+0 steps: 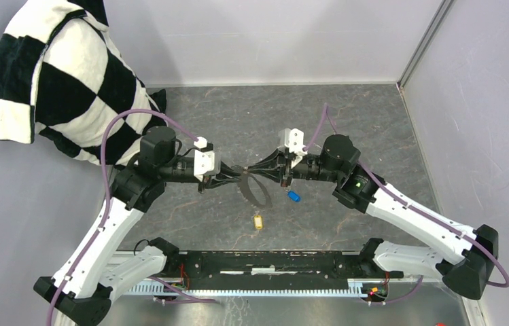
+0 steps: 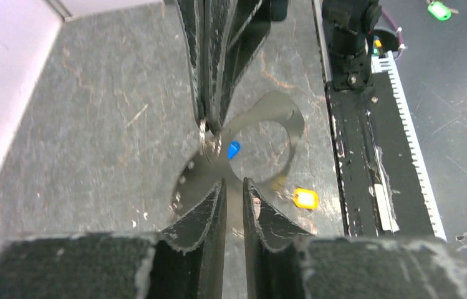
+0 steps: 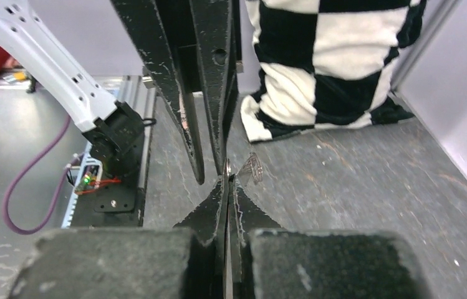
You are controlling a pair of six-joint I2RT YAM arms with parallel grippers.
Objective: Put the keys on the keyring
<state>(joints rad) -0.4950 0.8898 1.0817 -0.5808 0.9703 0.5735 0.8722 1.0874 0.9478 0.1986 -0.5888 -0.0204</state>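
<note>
The keyring (image 1: 260,191), a thin grey floppy loop, hangs above the table between my two grippers. My right gripper (image 1: 256,174) is shut on its upper edge; in the right wrist view (image 3: 229,177) a thin metal strip sits between the closed fingers, with a bit of ring (image 3: 252,167) beside them. My left gripper (image 1: 237,178) is at the ring's left side with a narrow gap between its fingers (image 2: 233,182). The blue key (image 1: 293,196) and the yellow key (image 1: 258,221) lie on the table below; both also show in the left wrist view, the blue key (image 2: 234,149) and the yellow key (image 2: 305,198).
A black-and-white checked cloth (image 1: 61,81) is heaped at the back left. Pale walls close the back and right sides. A black rail (image 1: 258,261) runs along the near edge between the arm bases. A green tag (image 2: 439,9) lies off the table.
</note>
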